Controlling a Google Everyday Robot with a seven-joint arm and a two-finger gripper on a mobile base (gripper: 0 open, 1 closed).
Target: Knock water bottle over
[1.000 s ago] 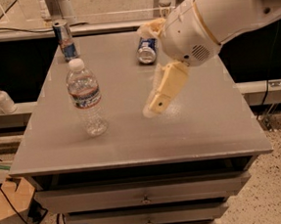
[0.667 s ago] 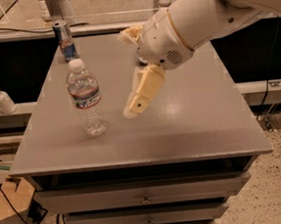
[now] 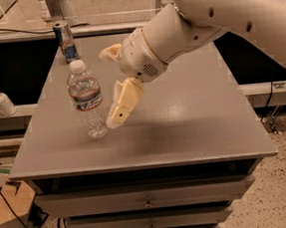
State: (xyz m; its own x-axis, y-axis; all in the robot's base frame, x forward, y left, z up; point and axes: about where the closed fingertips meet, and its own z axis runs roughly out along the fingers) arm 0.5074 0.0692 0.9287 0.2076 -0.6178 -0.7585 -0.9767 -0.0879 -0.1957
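The water bottle [image 3: 87, 100] stands upright on the left part of the grey table [image 3: 184, 127]. It is clear ribbed plastic with a white cap and a red-white-blue label band. My gripper [image 3: 108, 89] hangs just right of the bottle, at label height and above the tabletop. Its jaws are open and empty. The lower cream finger [image 3: 124, 102] points down-left, with its tip close beside the bottle's lower half. I cannot tell whether it touches the bottle. The upper finger [image 3: 109, 52] shows behind the wrist.
A blue-and-silver can [image 3: 66, 40] stands at the table's back left corner. A white pump dispenser [image 3: 1, 100] sits on a lower shelf left of the table. Drawers run under the tabletop. The arm [image 3: 214, 15] reaches in from the upper right.
My gripper has moved left across the table towards the water bottle and now hangs right beside it. The bottle still stands upright in the same place.
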